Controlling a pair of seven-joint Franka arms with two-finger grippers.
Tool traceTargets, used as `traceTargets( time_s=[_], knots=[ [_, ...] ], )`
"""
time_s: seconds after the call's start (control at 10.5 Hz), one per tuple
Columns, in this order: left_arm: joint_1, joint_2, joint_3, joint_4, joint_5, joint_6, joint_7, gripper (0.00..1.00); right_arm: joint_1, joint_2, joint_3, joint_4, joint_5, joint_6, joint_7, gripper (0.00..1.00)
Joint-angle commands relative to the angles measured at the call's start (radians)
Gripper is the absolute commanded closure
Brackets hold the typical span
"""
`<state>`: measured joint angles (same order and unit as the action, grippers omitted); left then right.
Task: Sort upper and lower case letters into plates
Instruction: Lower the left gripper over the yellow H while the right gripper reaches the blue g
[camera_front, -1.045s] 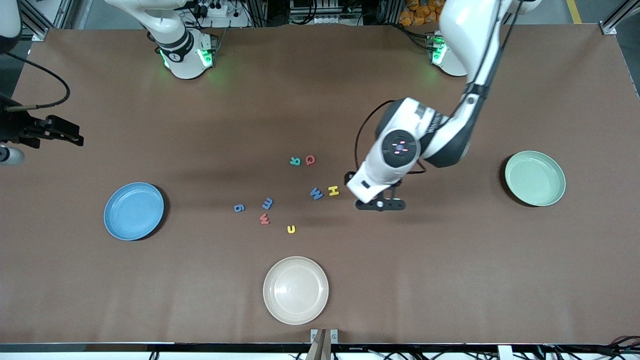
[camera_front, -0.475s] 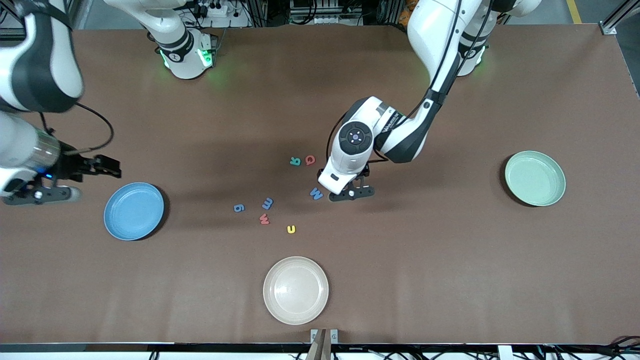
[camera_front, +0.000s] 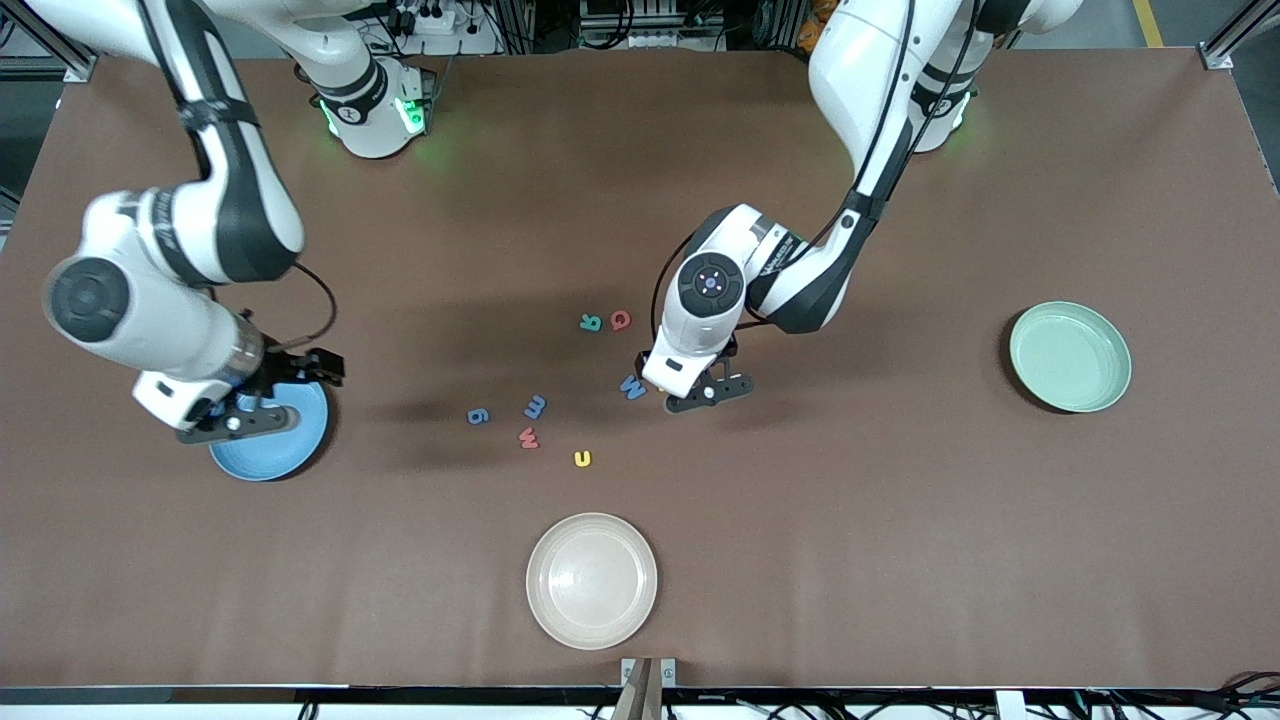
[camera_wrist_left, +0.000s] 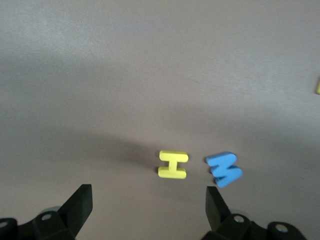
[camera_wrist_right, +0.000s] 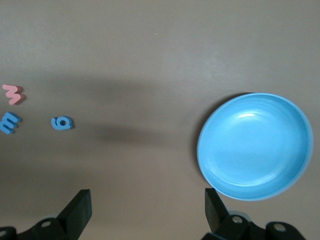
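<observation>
Over the yellow H (camera_wrist_left: 173, 164) beside the blue M (camera_front: 632, 386), left gripper (camera_front: 708, 391) held spread, right gripper (camera_front: 240, 420) spread above the sky-blue plate (camera_front: 285, 455).

White arms, black joints, black cables

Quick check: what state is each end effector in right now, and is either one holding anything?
Left end effector: open, holding nothing, over the yellow H.
Right end effector: open, holding nothing, over the blue plate.
</observation>
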<state>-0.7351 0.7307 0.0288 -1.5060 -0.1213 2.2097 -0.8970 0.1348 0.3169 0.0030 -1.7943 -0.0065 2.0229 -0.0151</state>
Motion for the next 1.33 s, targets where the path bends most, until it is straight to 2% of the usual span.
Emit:
traceTargets(
  time_s=[0.0,0.29,0.57,0.76,1.24],
  knots=[
    [-0.012,0.041,0.007,0.013,0.066,0.021,-0.033,0.00,0.049,0.063,-0.003,0.009,0.000,0.052,0.078,0.00],
    [-0.015,0.061,0.005,0.016,0.055,0.031,-0.089,0.00,0.075,0.119,-0.003,0.010,0.010,0.138,0.095,0.00],
    [-0.035,0.096,0.005,0.024,0.061,0.109,-0.160,0.00,0.127,0.178,-0.003,0.019,0.010,0.216,0.205,0.00],
    [-0.047,0.116,0.005,0.024,0.063,0.137,-0.181,0.00,0.150,0.220,-0.001,0.029,0.011,0.281,0.210,0.00],
    [-0.064,0.116,0.003,0.023,0.061,0.137,-0.197,0.00,0.177,0.281,-0.001,0.044,0.016,0.324,0.256,0.00]
  ],
)
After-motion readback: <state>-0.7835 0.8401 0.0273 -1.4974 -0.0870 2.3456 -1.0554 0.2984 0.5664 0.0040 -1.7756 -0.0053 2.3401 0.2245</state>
